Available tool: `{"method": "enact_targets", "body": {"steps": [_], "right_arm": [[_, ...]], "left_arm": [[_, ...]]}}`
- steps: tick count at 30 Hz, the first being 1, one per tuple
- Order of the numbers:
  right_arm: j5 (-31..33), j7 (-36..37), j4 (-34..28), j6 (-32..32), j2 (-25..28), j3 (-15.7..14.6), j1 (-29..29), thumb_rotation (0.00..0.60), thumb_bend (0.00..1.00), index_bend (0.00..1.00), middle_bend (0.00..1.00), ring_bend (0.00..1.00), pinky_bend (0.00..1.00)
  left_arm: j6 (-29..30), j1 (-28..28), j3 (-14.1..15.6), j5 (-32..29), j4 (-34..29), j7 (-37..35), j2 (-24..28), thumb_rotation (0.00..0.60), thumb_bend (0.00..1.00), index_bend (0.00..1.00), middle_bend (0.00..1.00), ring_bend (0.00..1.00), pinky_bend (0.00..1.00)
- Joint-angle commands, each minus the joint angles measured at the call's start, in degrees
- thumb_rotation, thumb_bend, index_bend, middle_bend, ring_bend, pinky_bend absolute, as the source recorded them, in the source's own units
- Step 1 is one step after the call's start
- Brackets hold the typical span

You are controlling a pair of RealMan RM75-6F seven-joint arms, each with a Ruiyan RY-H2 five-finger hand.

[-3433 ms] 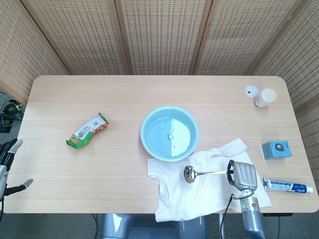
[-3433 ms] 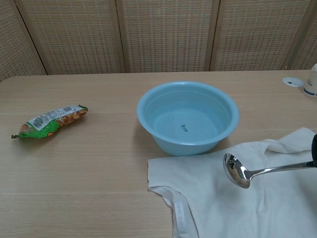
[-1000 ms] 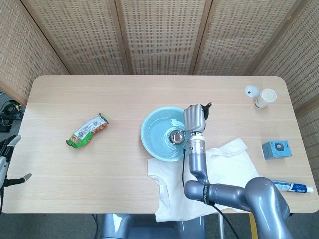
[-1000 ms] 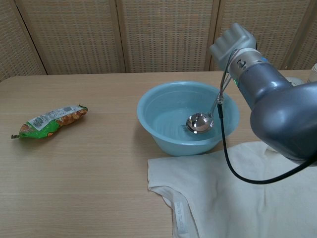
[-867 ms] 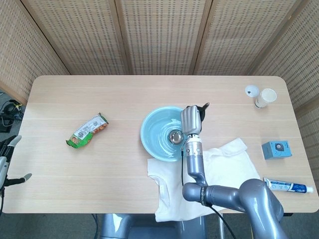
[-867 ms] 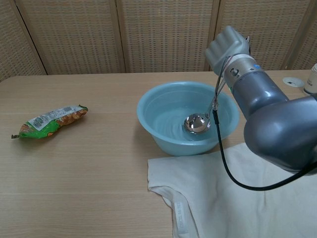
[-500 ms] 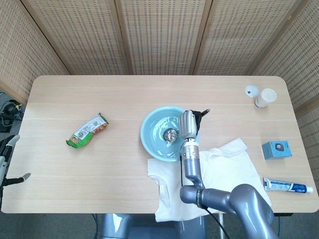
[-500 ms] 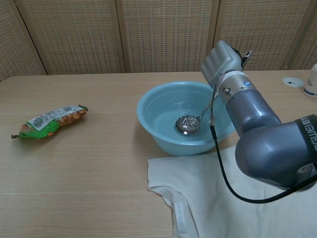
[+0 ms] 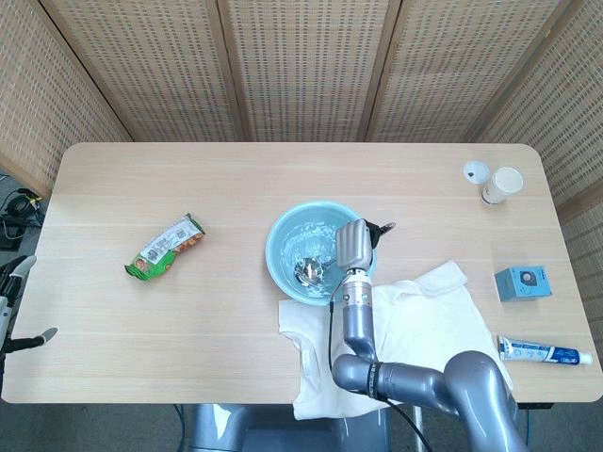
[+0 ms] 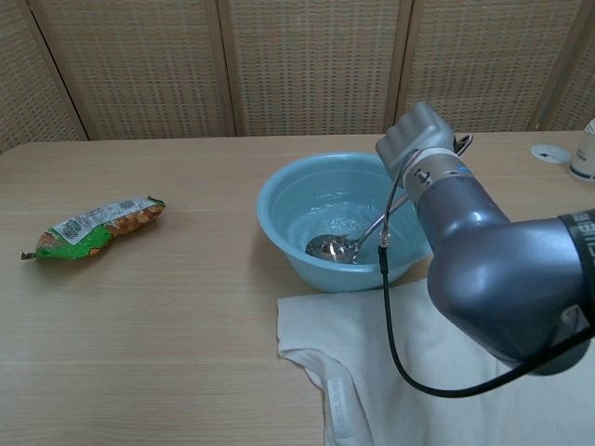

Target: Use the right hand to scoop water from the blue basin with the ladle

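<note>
One ladle (image 10: 333, 247), one blue basin (image 10: 297, 243): the right hand (image 10: 416, 139) grips the ladle's handle over the basin's 3 o'clock rim, its bowl dipped in the water. The left hand (image 9: 17, 299) hangs off the table's 9 o'clock edge, fingers apart, holding nothing. One snack packet (image 9: 166, 247) lies at the basin's 9 o'clock, one white cloth (image 9: 415, 325) at 5.

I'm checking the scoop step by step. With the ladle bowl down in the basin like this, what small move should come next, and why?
Probably level the ladle and lift it gently. The right hand grips its handle above the blue basin rim, and the bowl sits low in the rippling water near the front wall, so it looks filled. Raising it flat should keep the water in.
</note>
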Motion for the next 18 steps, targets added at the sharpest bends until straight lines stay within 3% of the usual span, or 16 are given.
{"method": "enact_targets", "body": {"steps": [1,5,8,18], "right_arm": [[3.6,0.8,-4.2,-0.4,2.0,3.5,-0.9,0.600,0.78,0.72,0.99,1.00,1.00],[4.8,3.5,-7.9,-0.9,4.4,5.5,-1.9,0.600,0.78,0.72,0.99,1.00,1.00],[7.9,7.1,-12.7,-1.1,7.1,9.3,-3.2,0.600,0.78,0.72,0.99,1.00,1.00],[10.8,9.4,-21.9,0.7,14.9,10.7,-3.9,0.600,0.78,0.73,0.99,1.00,1.00]], "left_arm": [[0.1,0.0,0.0,0.0,0.1,-0.1,0.0,0.600,0.00,0.00,0.00,0.00,0.00],[0.1,0.1,0.0,-0.1,0.1,-0.2,0.0,0.600,0.00,0.00,0.00,0.00,0.00],[0.4,0.2,0.1,0.3,-0.1,-0.1,0.1,0.600,0.00,0.00,0.00,0.00,0.00],[0.9,0.3,0.3,1.1,-0.7,0.5,0.0,0.600,0.00,0.00,0.00,0.00,0.00]]}}
